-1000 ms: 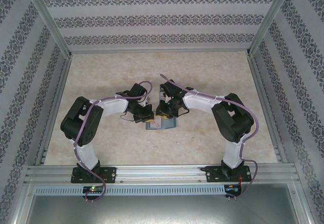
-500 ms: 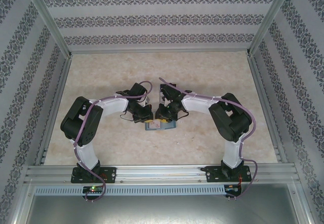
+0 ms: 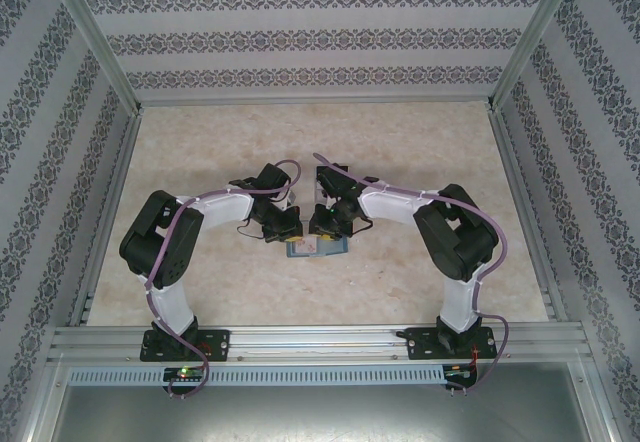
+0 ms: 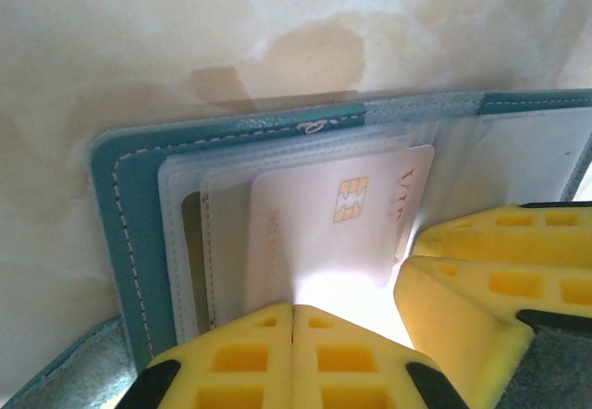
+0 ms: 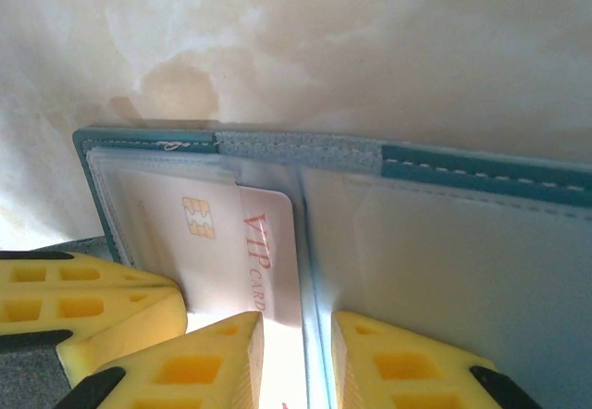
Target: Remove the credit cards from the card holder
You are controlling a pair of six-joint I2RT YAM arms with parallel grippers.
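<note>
Meeting over the pale VIP card (image 5: pixel 213 242) in the card holder (image 5: pixel 481 173), the left gripper (image 4: pixel 292 309) is seen closed and the right gripper (image 5: pixel 294 321) slightly parted; a darker card (image 4: pixel 191 252) is perhaps glimpsed from the left wrist.

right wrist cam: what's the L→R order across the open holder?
holder's teal left edge → card's gold chip → red "VIP" print → centre fold → clear pocket on the right half
</note>
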